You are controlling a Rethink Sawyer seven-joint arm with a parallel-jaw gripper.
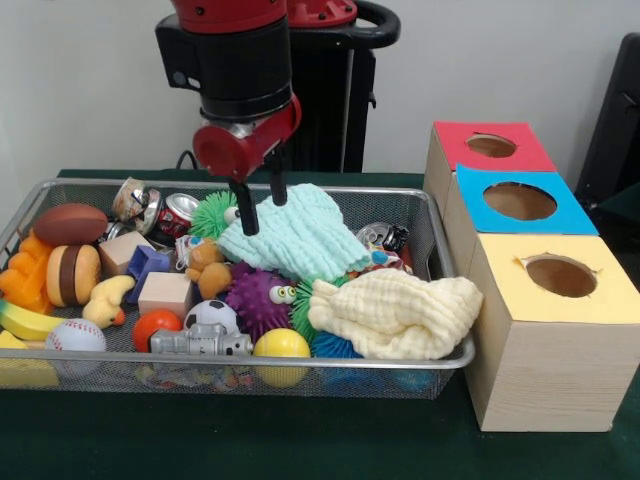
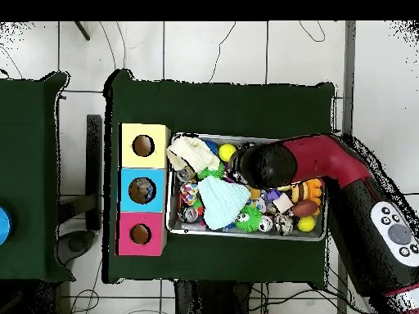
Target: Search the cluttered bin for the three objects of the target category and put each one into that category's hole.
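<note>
The bin is a silver wire-mesh basket full of toys and cloths; it also shows in the overhead view. The red-topped hole is at the far end of the row of boxes to the bin's right, and shows in the overhead view. My gripper hangs over the bin's near middle. It is open, with its black fingers in front of the upper left edge of a mint knitted cloth. Nothing is held between them. In the overhead view the arm's wrist hides the gripper.
A cream cloth lies at the bin's near right. Balls, spiky toys, wooden blocks, crushed cans, a toy burger and a banana fill the left and middle. The blue-topped hole and the yellow-topped hole sit nearer the camera.
</note>
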